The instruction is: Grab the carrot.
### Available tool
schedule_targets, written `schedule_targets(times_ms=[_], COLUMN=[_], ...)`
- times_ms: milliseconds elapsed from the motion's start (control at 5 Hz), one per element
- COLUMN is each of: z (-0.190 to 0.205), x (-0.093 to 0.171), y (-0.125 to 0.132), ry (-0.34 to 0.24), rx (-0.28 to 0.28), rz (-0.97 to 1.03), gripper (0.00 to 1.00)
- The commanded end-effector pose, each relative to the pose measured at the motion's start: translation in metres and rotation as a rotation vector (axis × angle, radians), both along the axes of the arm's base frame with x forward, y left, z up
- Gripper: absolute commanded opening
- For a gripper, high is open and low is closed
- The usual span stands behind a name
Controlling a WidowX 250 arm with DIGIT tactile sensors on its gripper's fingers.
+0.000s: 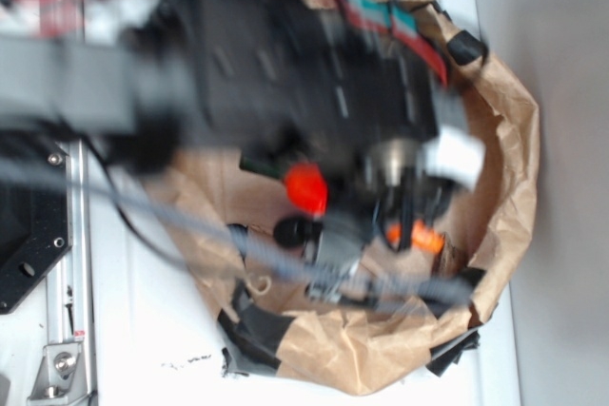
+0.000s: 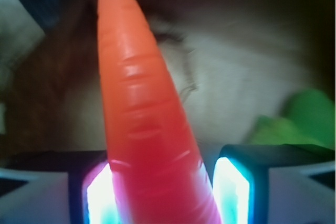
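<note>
Exterior view
Setting: a crumpled brown paper bag lies opened out on a white desk, patched with black tape at its lower edge.
Arm: the black robot arm reaches in from the left over the bag; the picture is heavily blurred.
Hand: the hand sits low over the bag's right half. Its fingers cannot be made out here.
Carrot: a short stretch of the glossy bright-orange plastic toy carrot shows just below the hand, inside the bag's bounds.
Other items: a round red-orange blob shows left of the hand; what it is cannot be told through the blur.

Wrist view
Carrot: the carrot fills the middle of the frame, its thick end between the fingers and its ridged taper pointing up and away to a rounded tip at the top edge.
Hand: clenched on the carrot; the two black fingers flank the thick end on either side, their inner faces lit.
Background: creased brown paper lies behind, out of focus.
Other items: a fuzzy yellow-green lump lies at right, apart from the carrot.
</note>
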State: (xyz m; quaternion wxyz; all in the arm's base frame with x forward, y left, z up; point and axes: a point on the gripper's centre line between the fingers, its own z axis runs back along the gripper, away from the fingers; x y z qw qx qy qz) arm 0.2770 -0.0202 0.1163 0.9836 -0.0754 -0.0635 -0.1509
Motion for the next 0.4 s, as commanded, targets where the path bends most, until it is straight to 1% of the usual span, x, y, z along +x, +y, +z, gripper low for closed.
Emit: schedule_targets(times_ms=[0,200], z=[0.0648,0.066], x=[-0.0014,-0.0043], y=[-0.0001,0.0016], ry=[-0.166,-0.175], rx=[-0.027,0.008], rz=[0.087,0.1], gripper=[0.0,0.0])
